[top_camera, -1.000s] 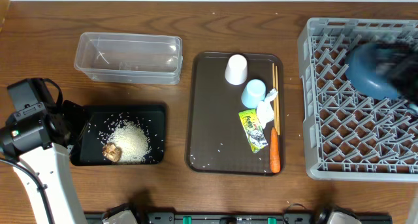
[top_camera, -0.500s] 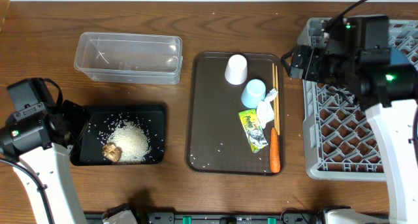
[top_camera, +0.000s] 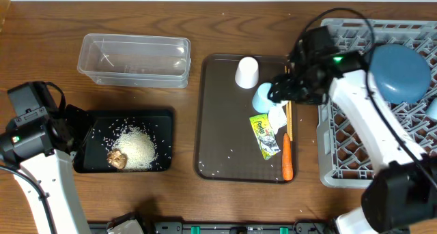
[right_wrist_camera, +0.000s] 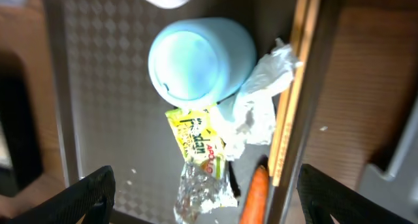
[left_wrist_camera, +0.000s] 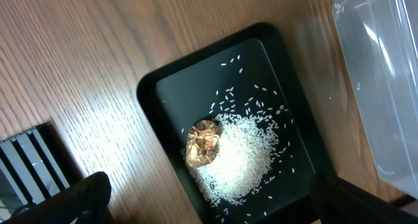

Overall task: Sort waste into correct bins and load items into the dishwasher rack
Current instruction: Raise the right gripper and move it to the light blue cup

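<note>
Right tool (right_wrist_camera: pixel 210 192), wide open, hovers over light-blue cup (right_wrist_camera: pixel 196 57) and tissue (right_wrist_camera: pixel 261 100).

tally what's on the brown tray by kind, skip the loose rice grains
Cups: 2 (white cup, blue cup)
Pair of chopsticks: 1
Tissue: 1
Wrapper: 1
Carrot: 1
Total on tray: 6

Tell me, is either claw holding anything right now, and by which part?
Nothing is held. The left gripper is open above the black tray; the right gripper is open above the light-blue cup, nothing between its fingers.
</note>
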`<state>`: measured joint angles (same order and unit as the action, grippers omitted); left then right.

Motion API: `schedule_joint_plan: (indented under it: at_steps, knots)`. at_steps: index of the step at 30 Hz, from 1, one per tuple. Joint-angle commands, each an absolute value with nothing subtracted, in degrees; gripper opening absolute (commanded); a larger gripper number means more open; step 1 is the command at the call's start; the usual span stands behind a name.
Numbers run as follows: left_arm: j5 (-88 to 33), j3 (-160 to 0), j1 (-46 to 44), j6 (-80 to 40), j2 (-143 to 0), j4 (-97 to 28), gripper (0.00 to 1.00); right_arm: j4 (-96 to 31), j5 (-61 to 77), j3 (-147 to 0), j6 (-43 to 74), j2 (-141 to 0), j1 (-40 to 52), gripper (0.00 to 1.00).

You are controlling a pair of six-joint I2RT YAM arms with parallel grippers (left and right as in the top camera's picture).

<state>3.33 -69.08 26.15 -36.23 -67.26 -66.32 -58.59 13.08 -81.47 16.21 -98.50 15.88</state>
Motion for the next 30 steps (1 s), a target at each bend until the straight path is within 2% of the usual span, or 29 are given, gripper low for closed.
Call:
schedule_joint_plan:
  at_steps: [1,4,8,16,30]
  knots:
    - [3.44,-68.88,26.46,-36.75,-67.20,-66.61,0.98,-57.43,10.61,-79.70,15.38,-99.55,18.06,0.83]
    - [3.44,-68.88,26.44,-36.75,-67.20,-66.61,0.98,-56.80,6.26,-77.91,15.90,-100.40,19.09,0.80]
    - [3.44,-68.88,26.46,-36.75,-67.20,-66.61,0.98,-53.58,2.22,-75.09,15.77,-100.44,19.57,0.81]
    - [3.44,-68.88,26.46,-36.75,-67.20,-66.61,0.98,-45.56,3.25,-68.49,14.48,-100.44,19.86,0.86]
    - [3.42,-68.88,26.46,-36.75,-67.20,-66.61,0.98,-40.01,4.25,-66.94,12.62,-100.38,21.47,0.85]
